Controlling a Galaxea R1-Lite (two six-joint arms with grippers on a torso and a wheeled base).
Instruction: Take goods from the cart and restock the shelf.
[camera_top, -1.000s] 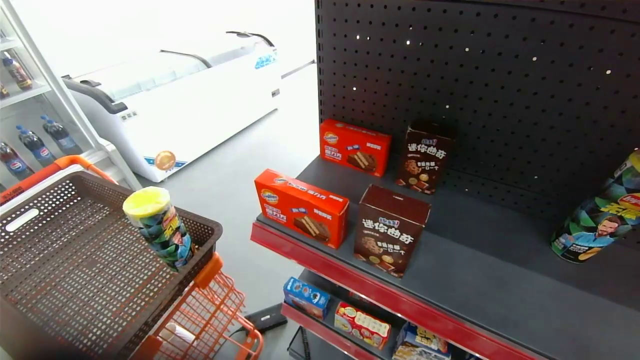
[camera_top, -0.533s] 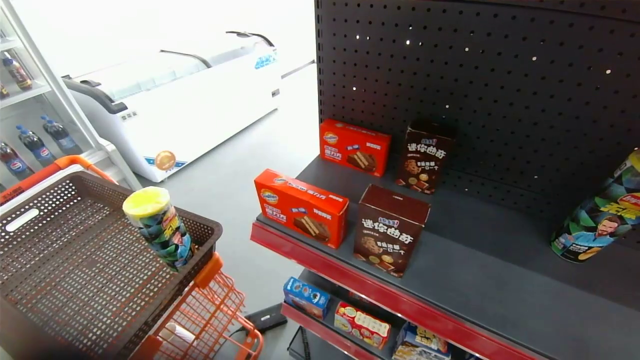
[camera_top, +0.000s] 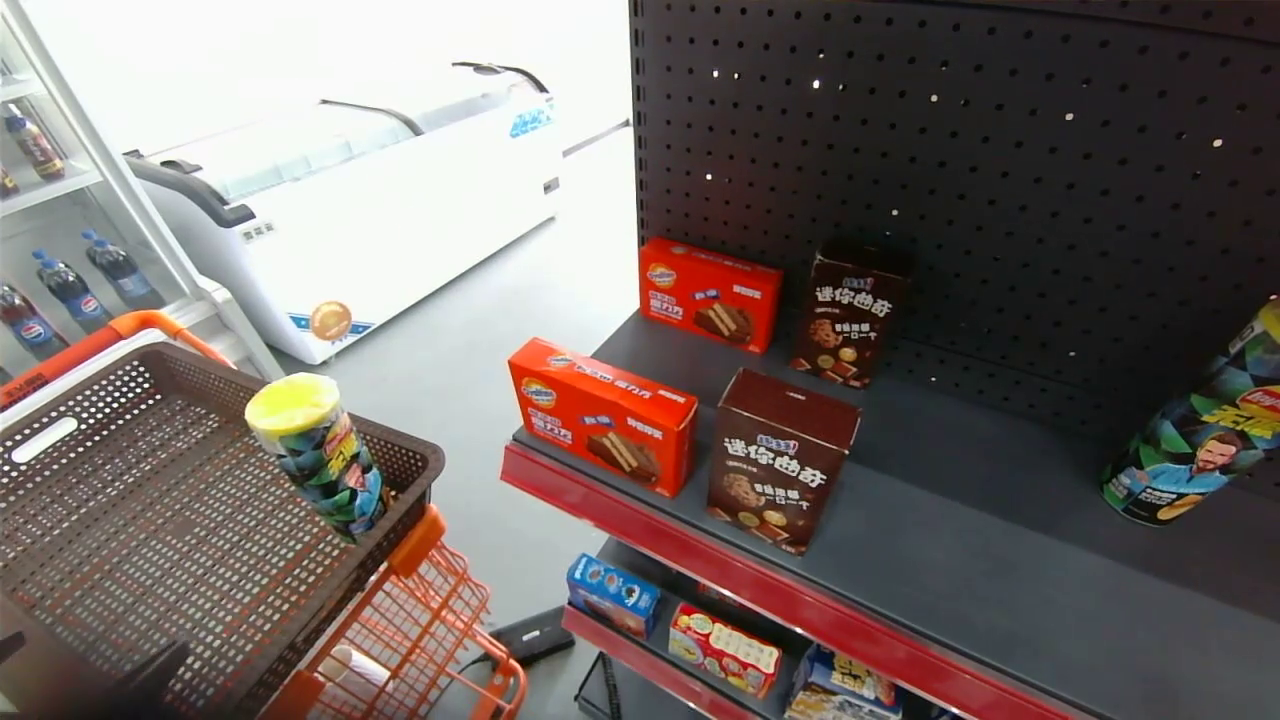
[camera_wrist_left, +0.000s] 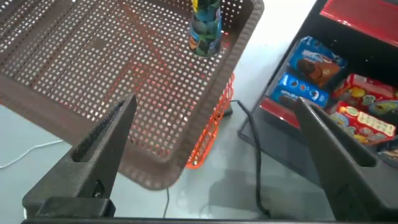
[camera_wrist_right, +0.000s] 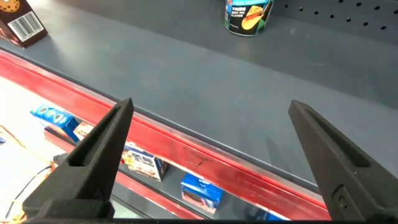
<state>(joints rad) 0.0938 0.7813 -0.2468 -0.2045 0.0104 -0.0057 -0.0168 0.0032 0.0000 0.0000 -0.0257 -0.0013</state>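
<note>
A chip can (camera_top: 316, 455) with a yellow lid stands upright in the brown cart basket (camera_top: 120, 520), near its corner closest to the shelf. In the left wrist view the same can (camera_wrist_left: 206, 26) sits farther off. My left gripper (camera_wrist_left: 214, 104) hangs open over the basket's near rim (camera_wrist_left: 149, 174), apart from the can and holding nothing. A matching can (camera_top: 1200, 440) stands at the right of the dark shelf board (camera_top: 960, 540). My right gripper (camera_wrist_right: 211, 107) is open and empty in front of the shelf's red edge (camera_wrist_right: 205, 152), with that shelf can (camera_wrist_right: 247, 15) beyond it.
Two red boxes (camera_top: 603, 415) (camera_top: 710, 293) and two brown boxes (camera_top: 781, 460) (camera_top: 848, 315) stand on the shelf's left half. Bare board lies between them and the right can. Snack packs (camera_top: 722, 648) fill the lower shelf. A white freezer (camera_top: 350, 200) stands behind the cart.
Dark parts of my left gripper have come into the bottom left corner of the head view, by the basket. The goods have not moved.
</note>
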